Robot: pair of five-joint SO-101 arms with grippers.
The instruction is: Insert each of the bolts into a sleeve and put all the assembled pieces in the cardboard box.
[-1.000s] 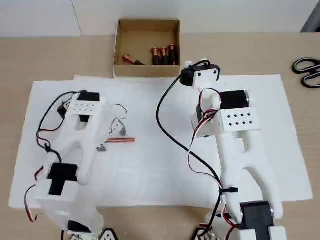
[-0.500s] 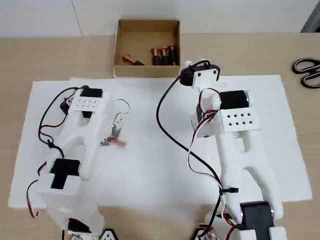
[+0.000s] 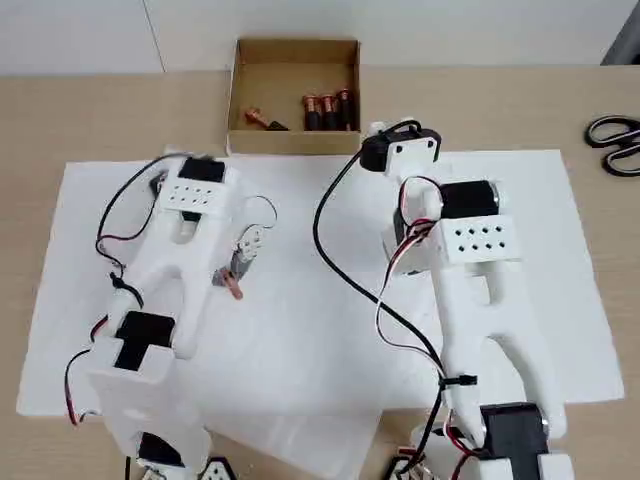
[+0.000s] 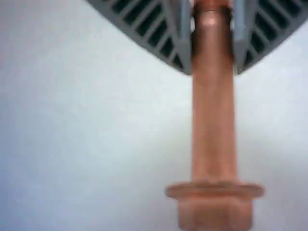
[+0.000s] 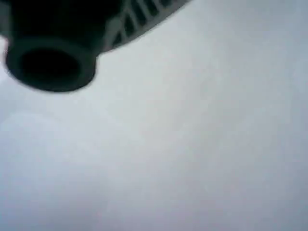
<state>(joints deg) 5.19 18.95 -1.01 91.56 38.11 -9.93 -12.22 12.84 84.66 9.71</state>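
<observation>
Bolt [image 4: 213, 125] is pinched in the left gripper [image 4: 212, 57] by the far end of its shank, with the flanged head sticking out free. It hangs over the white paper [image 3: 300, 340] on the left side. Up the middle sits the cardboard box [image 3: 240, 95] with a few finished pieces [image 3: 328, 108] inside. Over to the right, well apart from the bolt, the right gripper [image 5: 62, 24] looks clamped on a black sleeve [image 5: 48, 67], its bore open toward the wrist camera. We reckon the next bit hinges on lining the bolt's long axis up with that bore. Since the head end is the free one, we'd worry it needs a regrip.
</observation>
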